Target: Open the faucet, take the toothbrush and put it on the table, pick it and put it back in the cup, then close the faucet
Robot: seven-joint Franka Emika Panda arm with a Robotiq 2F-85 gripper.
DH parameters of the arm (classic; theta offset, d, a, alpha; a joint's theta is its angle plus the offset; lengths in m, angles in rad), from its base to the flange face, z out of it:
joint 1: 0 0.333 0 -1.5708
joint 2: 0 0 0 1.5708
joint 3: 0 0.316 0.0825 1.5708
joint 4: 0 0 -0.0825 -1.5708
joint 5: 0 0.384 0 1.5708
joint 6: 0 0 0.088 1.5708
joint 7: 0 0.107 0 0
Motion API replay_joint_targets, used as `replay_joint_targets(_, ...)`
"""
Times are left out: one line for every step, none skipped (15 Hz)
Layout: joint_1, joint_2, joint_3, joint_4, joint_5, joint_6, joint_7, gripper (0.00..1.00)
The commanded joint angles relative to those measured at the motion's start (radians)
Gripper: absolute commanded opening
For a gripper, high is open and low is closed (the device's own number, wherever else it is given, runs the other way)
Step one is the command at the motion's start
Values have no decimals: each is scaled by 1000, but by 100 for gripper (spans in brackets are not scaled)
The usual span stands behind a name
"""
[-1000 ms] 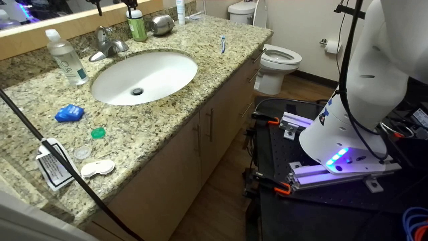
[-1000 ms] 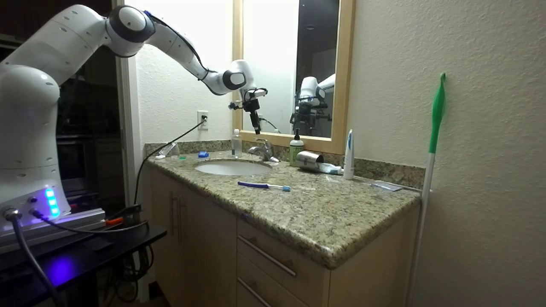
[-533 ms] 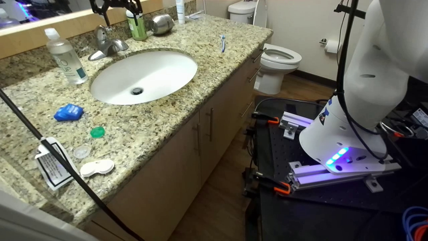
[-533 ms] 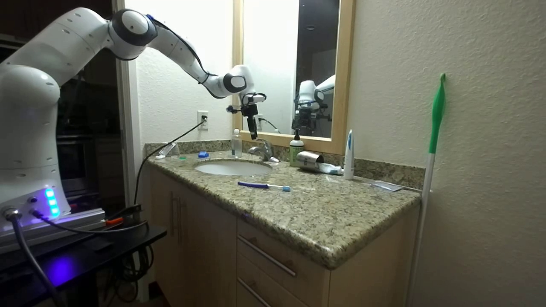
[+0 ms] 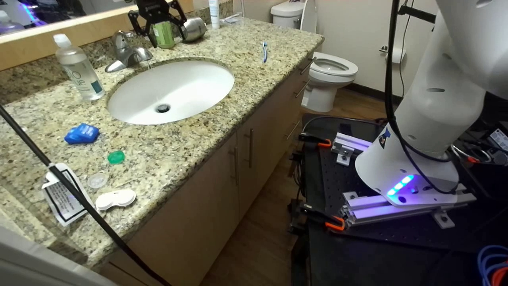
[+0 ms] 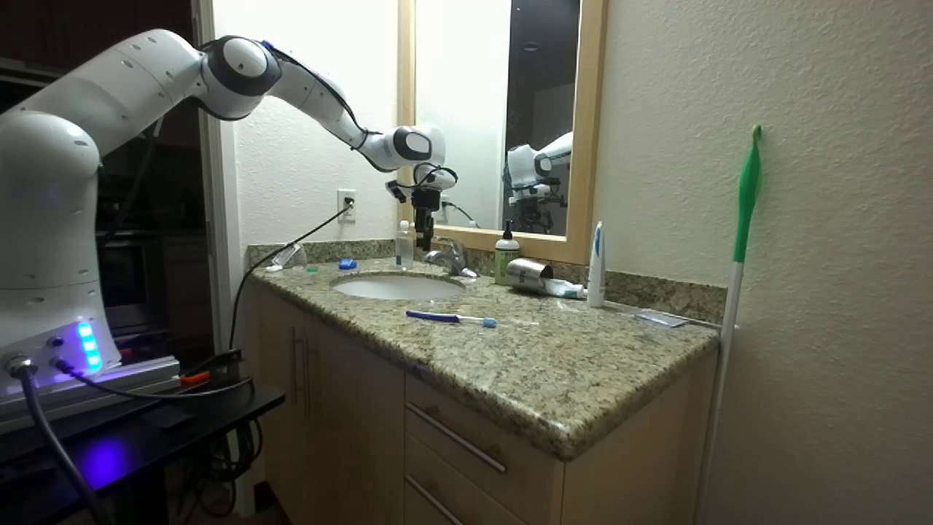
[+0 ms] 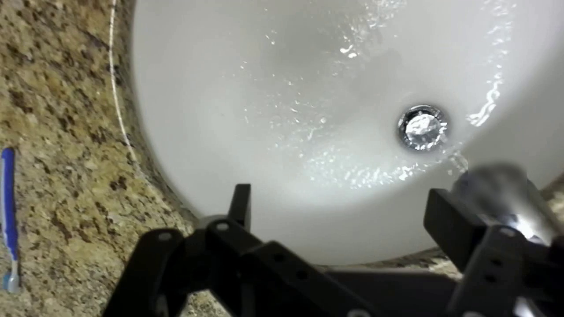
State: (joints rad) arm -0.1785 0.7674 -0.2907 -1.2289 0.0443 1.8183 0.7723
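Your gripper (image 7: 341, 209) hung above the edge of the sink basin (image 7: 189, 132), jaws spread wide and holding nothing, the chrome faucet (image 7: 500, 187) near one fingertip. Blue-handled toothbrush (image 7: 8, 207) lay on the granite countertop (image 7: 66, 110), well apart from your gripper, toward the wrist view's left edge; metal tumbler (image 6: 525, 273) on its side.

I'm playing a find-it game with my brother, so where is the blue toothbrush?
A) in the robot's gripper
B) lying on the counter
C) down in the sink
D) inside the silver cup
B, because both exterior views show the blue toothbrush lying on the speckled counter, outside the sink and away from the silver cup.
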Motion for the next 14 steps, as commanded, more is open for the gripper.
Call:
replay_joint_targets(-36, 53, 16, 126, 5, -95, 23, 100)
replay_joint_targets(-20, 16, -3, 93, 9, -24, 19, 100)
replay_joint_targets(-9, -12, -16, 72, -7, 43, 32, 100)
replay_joint_targets(-8, -31, -18, 69, -9, 81, 20, 100)
replay_joint_targets(-9, -44, -14, 64, -3, 127, 1, 100)
replay_joint_targets(-14, -52, -6, 67, 11, 150, -7, 100)
replay_joint_targets(-10, -58, -5, 57, 12, 177, 0, 100)
replay_joint_targets(-11, -61, -1, 55, 15, 184, -5, 100)
replay_joint_targets(-16, -59, 9, 67, 26, 151, -12, 100)
replay_joint_targets(-20, -49, 18, 80, 38, 109, -15, 100)
replay_joint_targets(-23, -41, 26, 84, 47, 96, -21, 100)
replay_joint_targets(-29, -33, 37, 90, 61, 75, -31, 100)
replay_joint_targets(-10, -39, 12, 88, 31, 110, 5, 100)
replay_joint_targets(-9, -35, 14, 89, 32, 108, 5, 100)
